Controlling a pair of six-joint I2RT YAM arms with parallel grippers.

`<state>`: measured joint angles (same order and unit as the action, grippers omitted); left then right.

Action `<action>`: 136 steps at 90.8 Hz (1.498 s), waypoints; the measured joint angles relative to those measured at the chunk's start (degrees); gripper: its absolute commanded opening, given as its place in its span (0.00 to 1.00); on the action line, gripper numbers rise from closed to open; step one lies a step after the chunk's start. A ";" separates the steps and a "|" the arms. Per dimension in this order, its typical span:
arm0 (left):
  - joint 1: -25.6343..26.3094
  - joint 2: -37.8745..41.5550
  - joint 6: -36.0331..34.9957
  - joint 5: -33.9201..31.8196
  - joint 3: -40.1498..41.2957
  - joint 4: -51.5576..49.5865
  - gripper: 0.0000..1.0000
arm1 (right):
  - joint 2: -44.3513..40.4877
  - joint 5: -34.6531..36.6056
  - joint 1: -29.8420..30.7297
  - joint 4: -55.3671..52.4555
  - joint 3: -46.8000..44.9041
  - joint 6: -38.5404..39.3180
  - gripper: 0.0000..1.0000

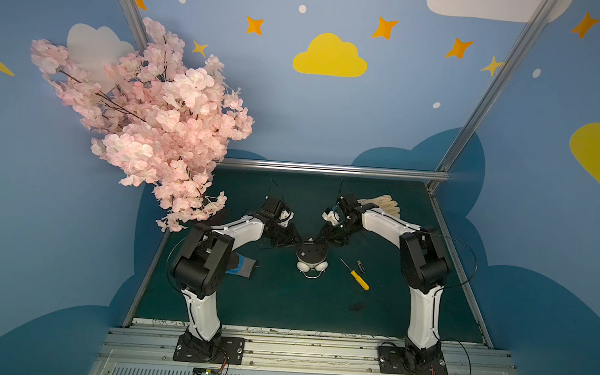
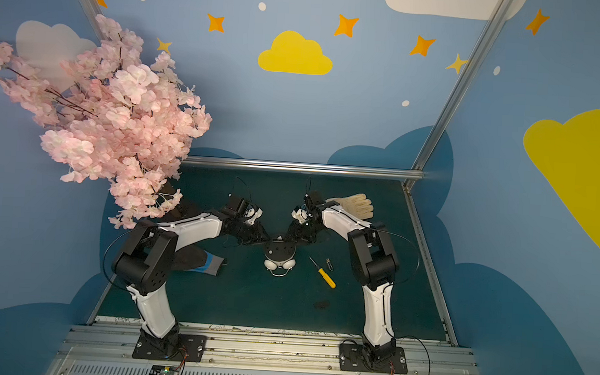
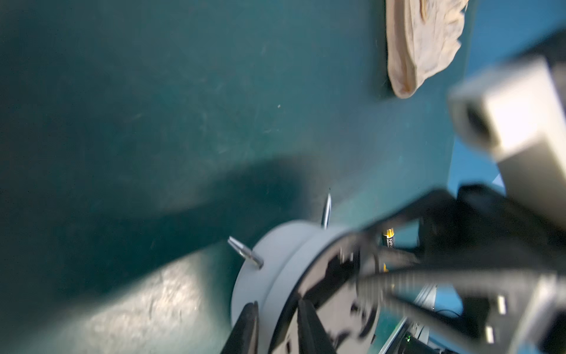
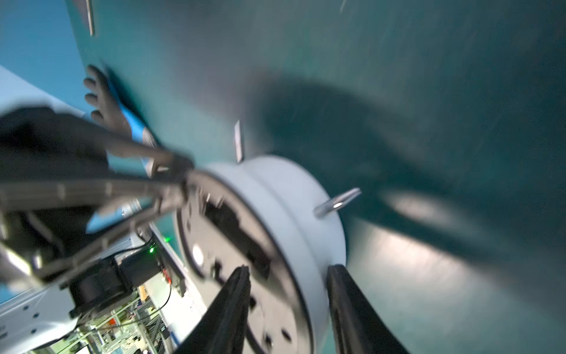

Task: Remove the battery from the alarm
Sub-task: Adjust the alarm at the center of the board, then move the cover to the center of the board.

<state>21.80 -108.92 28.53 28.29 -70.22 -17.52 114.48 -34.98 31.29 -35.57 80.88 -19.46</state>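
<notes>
The round white plastic alarm clock (image 1: 311,255) lies shiny dark back up on the green mat (image 1: 277,301). The left gripper (image 3: 277,328) and right gripper (image 4: 289,306) both reach around its rim. I cannot tell if they squeeze it. The tiny dark battery (image 1: 361,266) lies nearby, beside the yellow-handled screwdriver (image 1: 355,274).

alarm (image 1: 311,255): white, dark back panel up, bells nearward | battery (image 1: 361,266): dark, gold end, lying apart from alarm

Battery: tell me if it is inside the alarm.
No, the battery lies beside the screwdriver, apart from the alarm.
</notes>
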 measured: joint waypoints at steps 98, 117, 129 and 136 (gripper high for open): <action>6.40 28.74 -10.29 -10.71 12.83 -11.82 0.75 | -43.28 23.04 6.03 -12.17 -40.57 -33.66 0.28; 6.49 25.35 -10.34 -10.25 11.39 -11.63 0.75 | -38.99 25.18 6.88 -5.14 -42.25 -41.40 0.25; 6.49 24.11 -10.80 -10.01 10.32 -11.65 0.75 | -38.73 26.91 8.44 -5.84 -42.88 -44.17 0.26; 6.49 23.67 -11.23 -9.86 9.70 -11.56 0.75 | -38.75 27.28 8.81 -5.88 -43.15 -45.13 0.24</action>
<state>28.29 -85.25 17.30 18.44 -60.51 -29.08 75.72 -7.70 40.10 -41.45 37.74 -64.60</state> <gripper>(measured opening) 0.751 0.249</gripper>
